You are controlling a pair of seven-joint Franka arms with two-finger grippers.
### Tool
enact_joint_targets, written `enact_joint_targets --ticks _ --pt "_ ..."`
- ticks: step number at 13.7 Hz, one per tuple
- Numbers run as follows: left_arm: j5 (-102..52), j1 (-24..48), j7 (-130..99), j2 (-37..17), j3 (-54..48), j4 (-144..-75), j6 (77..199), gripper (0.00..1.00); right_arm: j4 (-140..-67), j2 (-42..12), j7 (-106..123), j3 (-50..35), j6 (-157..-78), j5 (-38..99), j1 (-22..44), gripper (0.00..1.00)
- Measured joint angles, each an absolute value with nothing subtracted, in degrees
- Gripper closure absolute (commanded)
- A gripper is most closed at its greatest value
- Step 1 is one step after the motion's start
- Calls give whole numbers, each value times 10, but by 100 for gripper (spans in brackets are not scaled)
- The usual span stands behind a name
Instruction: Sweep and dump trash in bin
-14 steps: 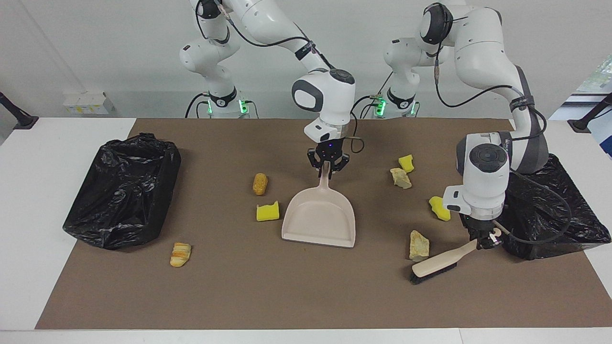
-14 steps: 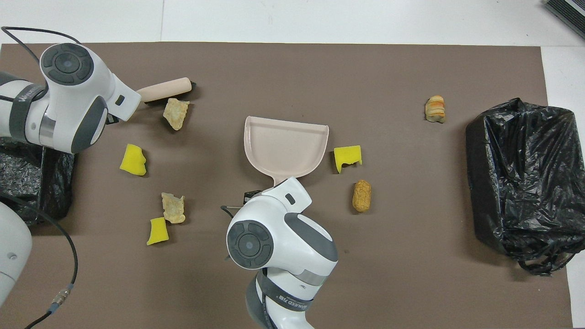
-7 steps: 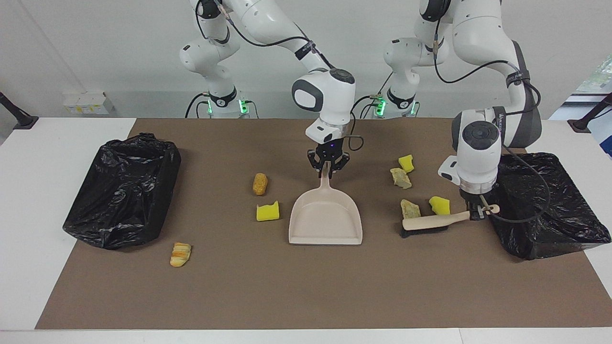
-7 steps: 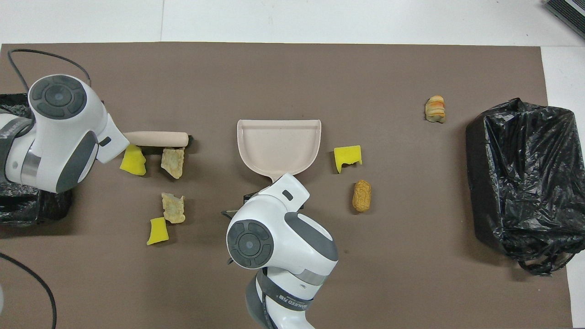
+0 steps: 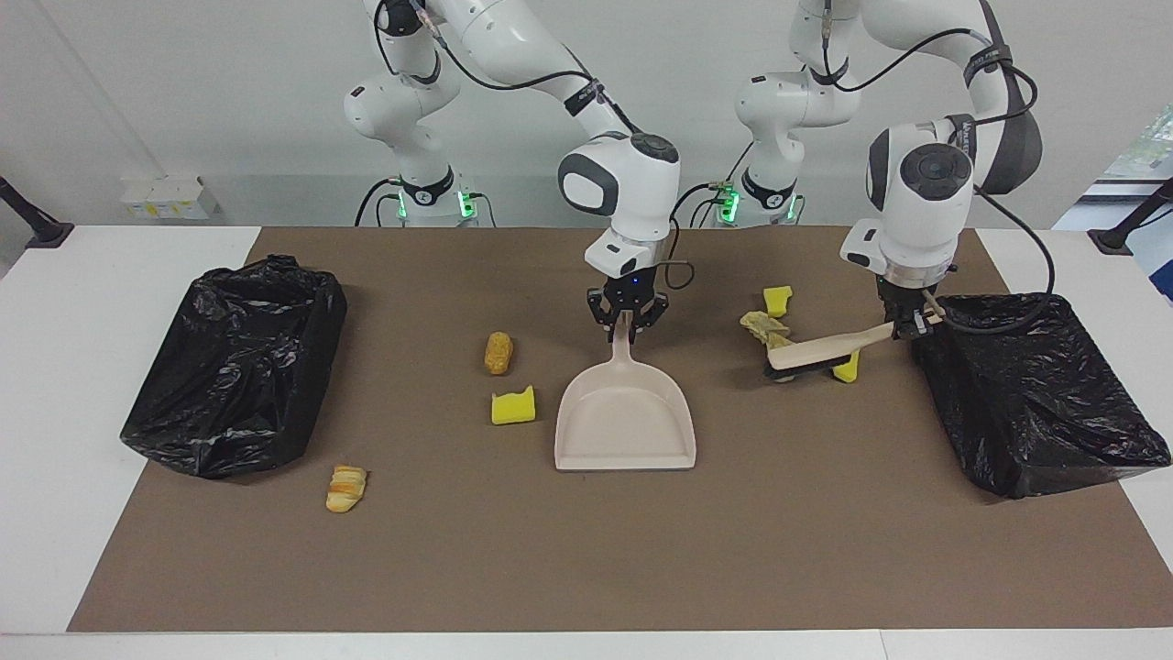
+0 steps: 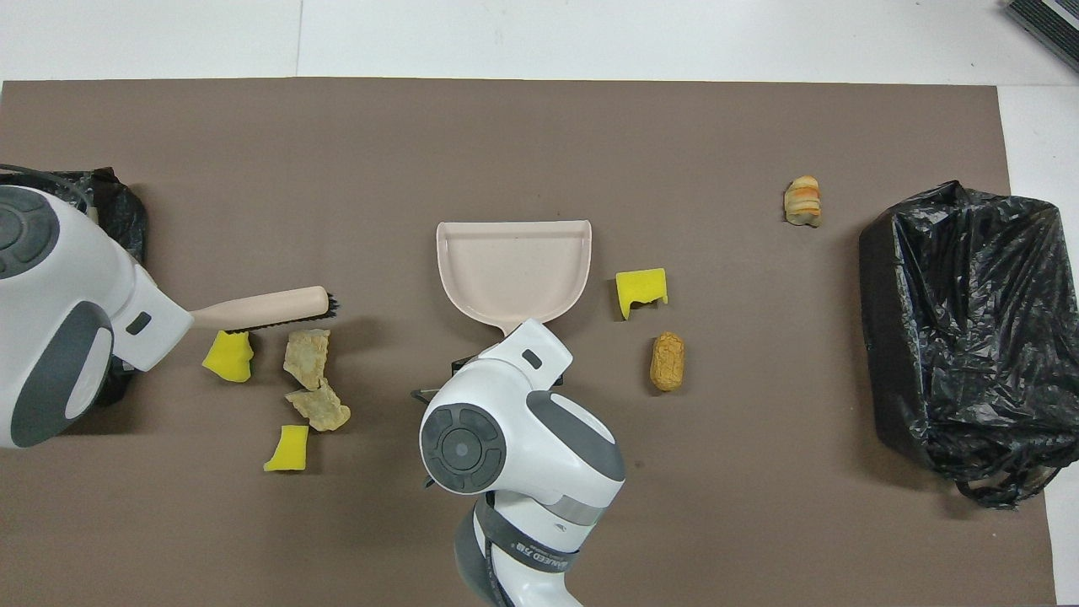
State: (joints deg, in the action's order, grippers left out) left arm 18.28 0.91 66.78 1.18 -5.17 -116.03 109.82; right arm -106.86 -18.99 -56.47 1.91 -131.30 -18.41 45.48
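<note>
sweeping now, your left gripper (image 5: pixel 907 323) is clamping the brush (image 5: pixel 818 350), trash (image 6: pixel 307 357) lying at that gripper's four o'clock overhead, while your right gripper (image 5: pixel 628 316) is pinching the dustpan (image 5: pixel 626 421) handle.

We see open brown mat (image 5: pixel 586 550) across the whole strip farthest from the robots. The dustpan (image 5: pixel 625 424) sits mid-table, with a yellow sponge chunk (image 5: pixel 513 406) just beside it. The brush (image 5: pixel 816 353) and four scraps (image 6: pixel 310 381) crowd the stretch toward the left arm's end. A black bin (image 5: pixel 1035 394) and another (image 5: pixel 234 367) block both table ends.
</note>
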Motion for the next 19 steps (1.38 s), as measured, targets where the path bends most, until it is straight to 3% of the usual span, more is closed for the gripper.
enact_joint_targets --ticks 2,3,5,6,11,12,14,19 --pt "181 1 574 19 -50 -1167 1092 100 -1075 -188 -565 18 -1310 -184 456 52" --pt "181 -5 545 19 -49 -1169 1093 100 -1081 -185 -565 18 -1310 -184 457 51" --pt "181 -29 517 19 -49 -1175 1093 100 -1091 -181 -565 18 -1310 -184 460 52" --pt "180 -44 506 20 -48 -1180 1093 100 -1094 -179 -565 18 -1310 -184 461 58" --pt "179 -64 301 68 -48 -1264 1102 100 -1095 -175 -565 18 -1310 -184 461 61" --pt "178 -64 259 81 -48 -1283 1102 100 -1095 -174 -565 18 -1310 -184 461 63" --pt "177 -64 147 101 -48 -1325 1103 100 -1095 -172 -565 18 -1311 -184 461 97" --pt "176 -52 -1 117 -58 -1376 1103 100 -1095 -169 -546 19 -1312 -184 459 100"
